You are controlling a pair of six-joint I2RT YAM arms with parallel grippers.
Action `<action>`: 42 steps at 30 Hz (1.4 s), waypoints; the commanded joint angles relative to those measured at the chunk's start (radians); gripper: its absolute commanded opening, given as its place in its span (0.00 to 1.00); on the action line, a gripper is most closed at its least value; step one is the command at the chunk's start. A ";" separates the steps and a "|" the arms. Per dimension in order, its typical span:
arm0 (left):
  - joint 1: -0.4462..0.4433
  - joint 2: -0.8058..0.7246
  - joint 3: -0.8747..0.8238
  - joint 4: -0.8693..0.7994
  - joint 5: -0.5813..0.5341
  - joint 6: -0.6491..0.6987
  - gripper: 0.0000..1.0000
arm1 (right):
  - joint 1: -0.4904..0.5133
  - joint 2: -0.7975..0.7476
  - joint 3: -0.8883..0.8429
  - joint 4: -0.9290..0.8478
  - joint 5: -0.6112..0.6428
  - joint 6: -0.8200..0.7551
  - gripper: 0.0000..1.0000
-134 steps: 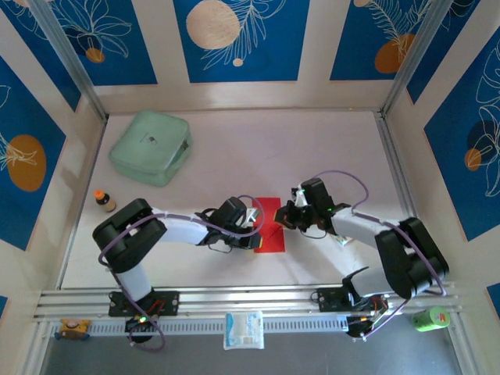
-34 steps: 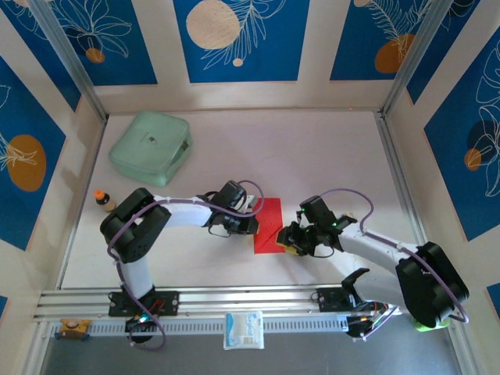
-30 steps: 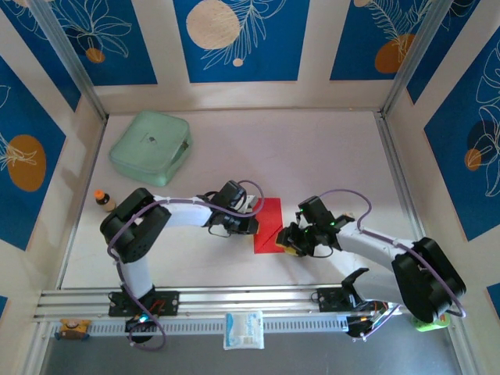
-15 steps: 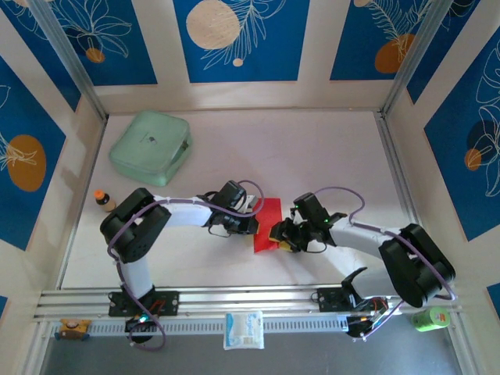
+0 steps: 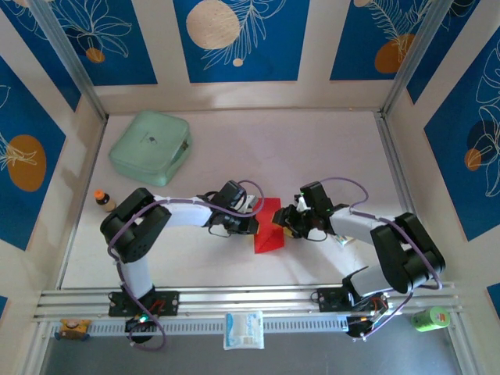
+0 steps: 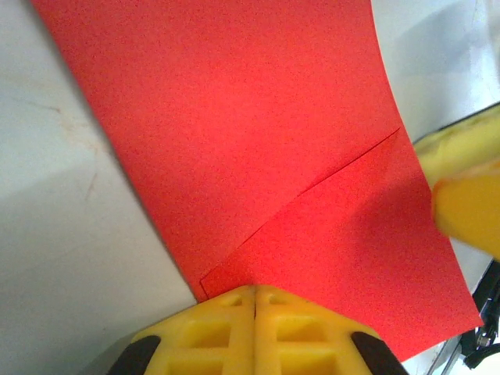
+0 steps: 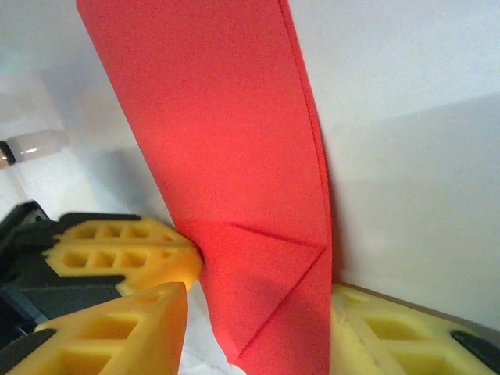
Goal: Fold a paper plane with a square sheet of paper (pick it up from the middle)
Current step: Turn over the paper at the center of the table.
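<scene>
Paper, red and already creased [image 5: 267, 228], lies on the table [image 5: 328, 156] a little toward 6 o'clock from its middle, between the two grippers. The green case [image 5: 151, 147] sits well apart at 10 o'clock and plays no part.

The left gripper [image 5: 251, 224] is at the sheet's 9 o'clock edge and has not shifted over the last second. In its wrist view the fingers [image 6: 211, 328] are pressed tight together with no gap. Their tips rest on the edge right beside the corner of a folded flap, and they look to be pinning the sheet down rather than nipping it.

The change is on the other side. A second ago the right gripper [image 5: 288, 223] was at the sheet's 5 o'clock corner, and the paper lay as a broad flat shape. The gripper has since travelled toward 12 o'clock along the 3 o'clock edge, and from above the paper now looks narrower. In the right wrist view the paper lies nearly flat as a long strip between the fingers, a diagonal crease crossing it low down. Those fingers stand partly apart, straddling the strip. One finger [image 7: 391, 336] touches its edge, and a sliver of table shows between the paper and the other finger, so it is nudged rather than clamped.

That side is probably to be tipped over toward the middle line. The fold is not yet pressed, so no dart shape exists yet. Since nothing is clamping it, the flap could spring back.
</scene>
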 commanded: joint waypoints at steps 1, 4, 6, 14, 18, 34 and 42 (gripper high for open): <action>0.004 0.030 -0.015 -0.024 0.002 0.002 0.06 | -0.018 0.020 -0.007 0.043 -0.036 -0.022 0.45; 0.004 0.023 -0.020 -0.019 0.001 -0.003 0.06 | -0.027 0.029 -0.015 0.076 -0.053 -0.033 0.39; 0.003 0.022 -0.020 -0.016 0.003 -0.005 0.06 | -0.027 0.043 -0.016 0.089 -0.065 -0.034 0.37; 0.003 0.018 -0.020 -0.012 0.006 -0.009 0.06 | -0.035 0.072 -0.041 0.125 -0.076 -0.044 0.28; 0.003 0.017 -0.019 -0.013 0.007 -0.011 0.06 | -0.043 0.065 -0.049 0.127 -0.077 -0.059 0.23; 0.003 -0.250 -0.092 0.010 -0.122 -0.003 0.30 | -0.037 -0.142 0.068 -0.189 0.014 -0.219 0.04; 0.004 -0.516 -0.169 -0.090 -0.405 0.028 0.36 | 0.102 -0.255 0.284 -0.591 0.423 -0.385 0.04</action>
